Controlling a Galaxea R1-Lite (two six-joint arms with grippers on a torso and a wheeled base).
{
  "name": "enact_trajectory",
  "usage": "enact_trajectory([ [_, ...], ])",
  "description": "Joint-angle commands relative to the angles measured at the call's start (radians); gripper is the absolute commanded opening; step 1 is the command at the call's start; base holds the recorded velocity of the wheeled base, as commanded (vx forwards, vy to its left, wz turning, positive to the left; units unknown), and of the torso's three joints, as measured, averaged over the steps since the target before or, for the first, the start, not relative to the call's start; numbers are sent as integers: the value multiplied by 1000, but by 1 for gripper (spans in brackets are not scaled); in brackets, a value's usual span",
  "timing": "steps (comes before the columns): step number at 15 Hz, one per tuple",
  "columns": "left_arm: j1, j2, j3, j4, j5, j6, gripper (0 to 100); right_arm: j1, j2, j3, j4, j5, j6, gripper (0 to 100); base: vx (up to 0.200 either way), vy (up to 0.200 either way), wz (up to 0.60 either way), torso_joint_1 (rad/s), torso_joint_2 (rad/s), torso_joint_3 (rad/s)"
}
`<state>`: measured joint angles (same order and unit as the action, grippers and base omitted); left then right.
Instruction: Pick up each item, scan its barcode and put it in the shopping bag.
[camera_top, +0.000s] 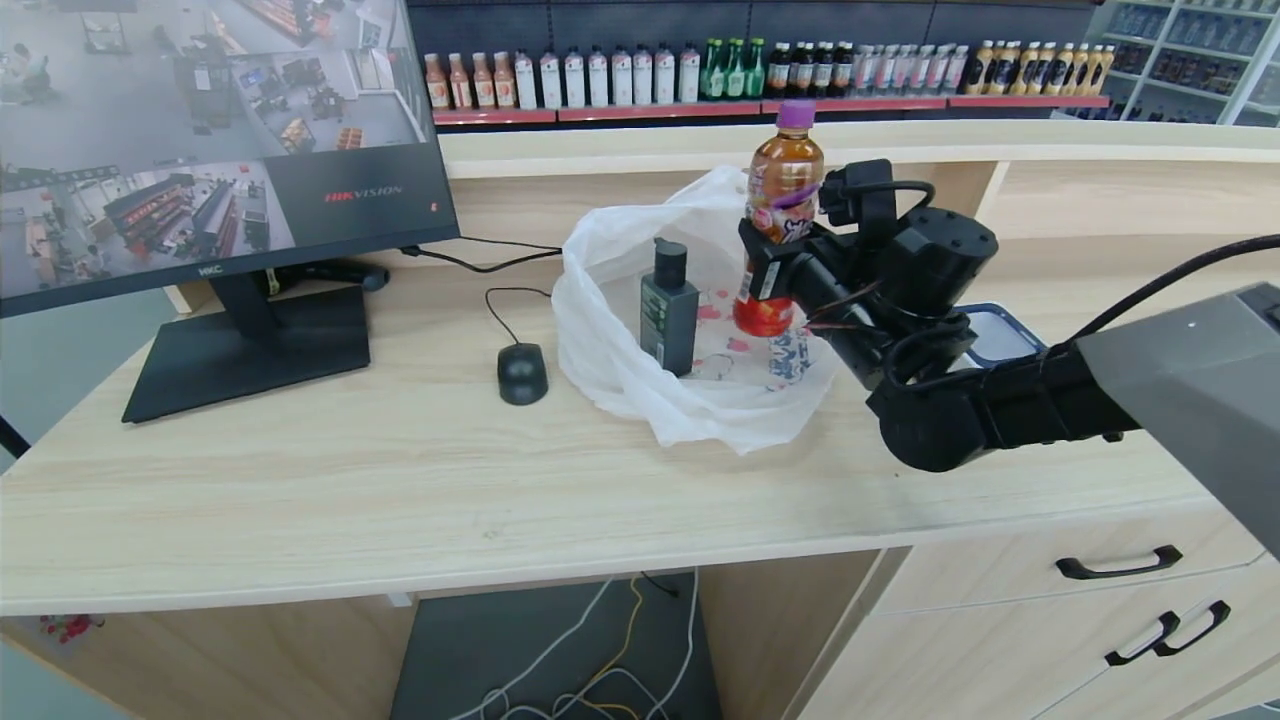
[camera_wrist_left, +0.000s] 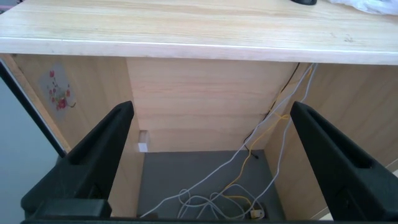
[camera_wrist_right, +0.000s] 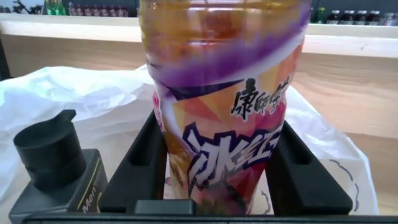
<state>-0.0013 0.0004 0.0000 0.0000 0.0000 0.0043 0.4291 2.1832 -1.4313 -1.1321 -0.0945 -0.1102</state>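
The fingers (camera_wrist_right: 134, 165) of the right gripper (camera_top: 775, 262) are clamped on both sides of a clear plastic bottle of amber drink (camera_top: 785, 190) with a purple cap and a purple-and-orange label. I see it held upright, base down in the open mouth of the white plastic shopping bag (camera_top: 610, 340). Inside the bag stands a dark grey flat-sided bottle (camera_top: 668, 320) with a black cap, just beside the held one. The left gripper (camera_wrist_left: 211, 115) is in front of the pale wooden counter (camera_top: 400, 480) edge — fingers spread wide, gripping nothing.

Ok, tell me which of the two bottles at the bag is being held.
The orange bottle with the purple cap: the right gripper is shut on it. The dark bottle with the black cap stands free in the bag.
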Motion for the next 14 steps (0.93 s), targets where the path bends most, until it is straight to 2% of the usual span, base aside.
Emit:
enact_trajectory([
  [1, 0, 0, 0, 0, 0, 0, 100, -4, 30, 0, -9, -1, 0, 0, 0, 0, 0, 0, 0, 0],
  [9, 0, 0, 0, 0, 0, 0, 100, -24, 59, 11, -11, -1, 0, 0, 0, 0, 0, 0, 0, 0],
  [14, 0, 0, 0, 0, 0, 0, 100, -20, 98, 11, -63, -1, -2, 0, 0, 0, 0, 0, 0, 0],
])
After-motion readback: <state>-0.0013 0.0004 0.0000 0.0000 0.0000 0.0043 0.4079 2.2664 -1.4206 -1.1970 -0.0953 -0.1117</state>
